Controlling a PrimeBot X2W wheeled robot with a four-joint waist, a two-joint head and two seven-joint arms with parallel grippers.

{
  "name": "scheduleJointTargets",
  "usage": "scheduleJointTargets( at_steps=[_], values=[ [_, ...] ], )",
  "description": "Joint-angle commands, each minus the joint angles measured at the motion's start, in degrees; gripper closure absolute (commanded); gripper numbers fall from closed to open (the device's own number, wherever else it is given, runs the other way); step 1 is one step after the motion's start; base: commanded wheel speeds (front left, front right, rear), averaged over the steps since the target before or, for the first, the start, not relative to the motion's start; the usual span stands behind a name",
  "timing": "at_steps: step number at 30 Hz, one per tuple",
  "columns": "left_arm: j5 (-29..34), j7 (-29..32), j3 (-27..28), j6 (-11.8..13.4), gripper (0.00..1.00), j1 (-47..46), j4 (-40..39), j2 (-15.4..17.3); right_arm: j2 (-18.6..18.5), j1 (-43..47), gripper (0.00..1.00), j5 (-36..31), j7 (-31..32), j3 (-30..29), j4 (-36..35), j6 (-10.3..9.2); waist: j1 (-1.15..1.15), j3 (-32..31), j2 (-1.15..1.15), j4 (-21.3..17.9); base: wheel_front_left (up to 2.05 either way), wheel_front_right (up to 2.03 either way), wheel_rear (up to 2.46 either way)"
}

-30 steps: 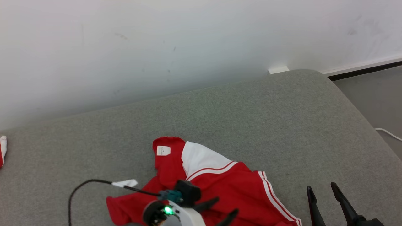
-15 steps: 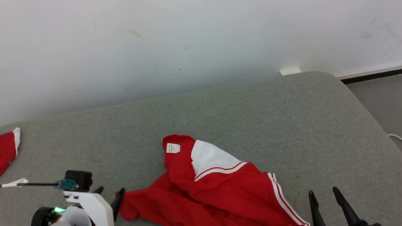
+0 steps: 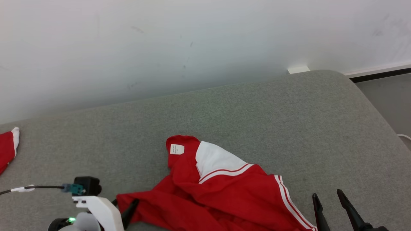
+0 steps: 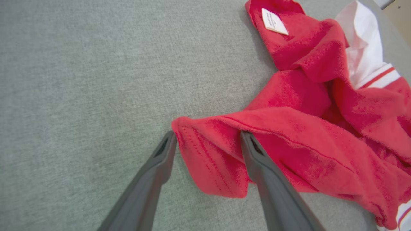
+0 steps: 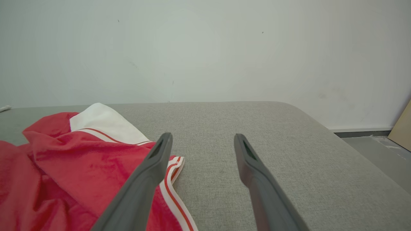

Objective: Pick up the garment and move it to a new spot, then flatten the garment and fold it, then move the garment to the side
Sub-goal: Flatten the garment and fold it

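One white wall (image 3: 160, 48) is taking up the top of the head view, with a grey padded cushion (image 3: 257, 122) butting against it. Red garment (image 3: 224, 192) with a white panel and white stripes is lying crumpled on the cushion, front and centre-right, not flattened or folded. Left gripper (image 4: 208, 138) is sitting at the garment's left hem corner with its fingers spread wide. One finger is over bare cushion just beside the hem, the other is over the red cloth, and nothing is being pinched. Right gripper (image 3: 327, 194) is hovering just right of the striped edge, fingers spread and holding nothing. Another red cloth (image 3: 8, 149) is poking in at the cushion's far left. Small white label (image 3: 177, 149) is showing on the garment's top lobe.
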Motion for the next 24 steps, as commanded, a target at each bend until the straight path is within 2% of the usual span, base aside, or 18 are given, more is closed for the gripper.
scheduleJointTargets(
  at_steps=[1, 3, 4, 5, 6, 10, 14, 19, 24],
  values=[
    [-0.75, -0.54, 0.49, -0.89, 0.00, -0.95, 1.43, -1.23, -0.09, 0.08, 0.00, -0.30, 0.05, -0.09, -0.10, -0.15, 0.00, 0.20, 0.00, -0.07, 0.00, 0.00, 0.00],
    [-0.66, -1.27, 0.38, -1.97, 0.00, -1.61, 3.12, -2.33, -0.09, -0.05, 0.00, -0.39, 0.05, -0.18, -0.15, -0.15, 0.00, 0.39, 0.00, -0.05, 0.00, 0.00, 0.00],
    [-0.55, -1.99, 0.52, -2.19, 0.52, -2.00, 4.16, -3.00, -0.09, -0.13, 0.00, -0.44, 0.05, -0.24, -0.18, -0.15, 0.00, 0.48, 0.00, -0.02, 0.00, 0.00, 0.00],
    [-0.33, -2.84, 0.63, -2.43, 0.89, -2.30, 5.04, -3.60, -0.08, -0.17, 0.00, -0.47, 0.05, -0.29, -0.20, -0.15, 0.00, 0.54, 0.00, 0.06, 0.00, 0.00, 0.00],
    [0.11, -3.85, 0.76, -2.54, 1.00, -2.72, 5.98, -4.03, -0.08, -0.18, 0.00, -0.48, 0.05, -0.33, -0.24, -0.15, 0.00, 0.62, 0.00, 0.20, 0.00, 0.00, 0.00],
    [2.17, -7.83, 0.88, -2.94, 1.00, -3.96, 7.49, -5.06, -0.08, 0.69, 0.00, -0.42, 0.05, -0.62, -0.21, -0.15, 0.00, 0.49, 0.00, 1.52, 0.00, 0.00, 0.00],
    [3.27, -10.94, 0.57, -3.22, 1.00, -2.52, 4.84, -4.76, -0.08, 1.34, 0.00, -0.18, 0.05, -1.25, -0.18, -0.15, 0.00, 0.05, 0.00, 3.56, 0.00, 0.00, 0.00],
    [3.99, -14.51, 0.68, -1.27, 1.00, 1.75, -0.99, -3.70, -0.12, 1.81, 0.00, -0.02, 0.05, -1.38, -0.46, -0.15, 0.00, -0.30, 0.00, 5.22, 0.00, 0.00, 0.00],
    [2.18, -18.16, 0.93, 3.03, 1.00, 11.95, -10.05, -2.23, -0.11, 2.77, 0.00, -0.04, 0.05, -2.41, -1.02, -0.15, 0.00, -0.51, 0.00, 6.76, 0.00, 0.00, 0.00]
  ],
)
